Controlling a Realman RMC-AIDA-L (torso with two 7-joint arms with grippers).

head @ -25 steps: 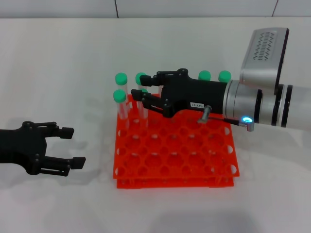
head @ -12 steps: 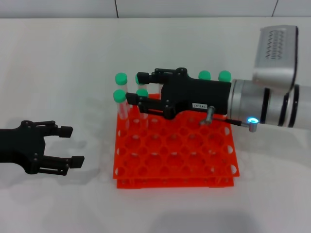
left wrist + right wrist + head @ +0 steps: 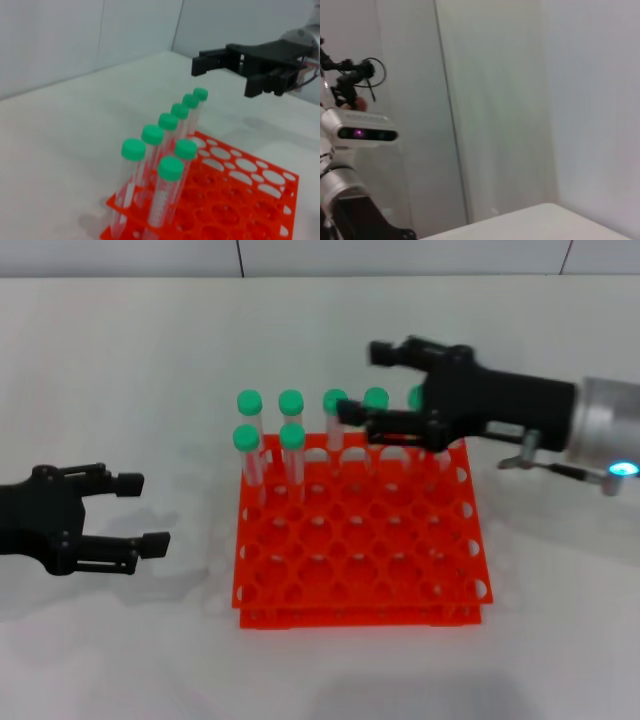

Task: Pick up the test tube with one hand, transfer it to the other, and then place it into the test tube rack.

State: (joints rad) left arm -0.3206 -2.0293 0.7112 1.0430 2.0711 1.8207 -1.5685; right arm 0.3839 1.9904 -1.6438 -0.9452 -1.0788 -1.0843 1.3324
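The orange-red test tube rack (image 3: 360, 618) stands at the table's middle and also shows in the left wrist view (image 3: 292, 200). Several green-capped test tubes stand upright in it: a back row and two in the second row, one of them the test tube (image 3: 292, 437), which also shows in the left wrist view (image 3: 186, 149). My right gripper (image 3: 363, 382) is open and empty, raised over the rack's far right part, apart from the tubes; the left wrist view shows it too (image 3: 225, 72). My left gripper (image 3: 143, 510) is open and empty, raised over the table, left of the rack.
White table top (image 3: 120, 360) lies all around the rack, with a wall seam at the far edge. The right wrist view shows only pale walls, a table corner and my left arm with its wrist camera, none of the task's things.
My right gripper has pulled back to the right and upward, away from the second-row tube that stood between its fingers. That tube stays upright in the rack. My left gripper shifted slightly left.
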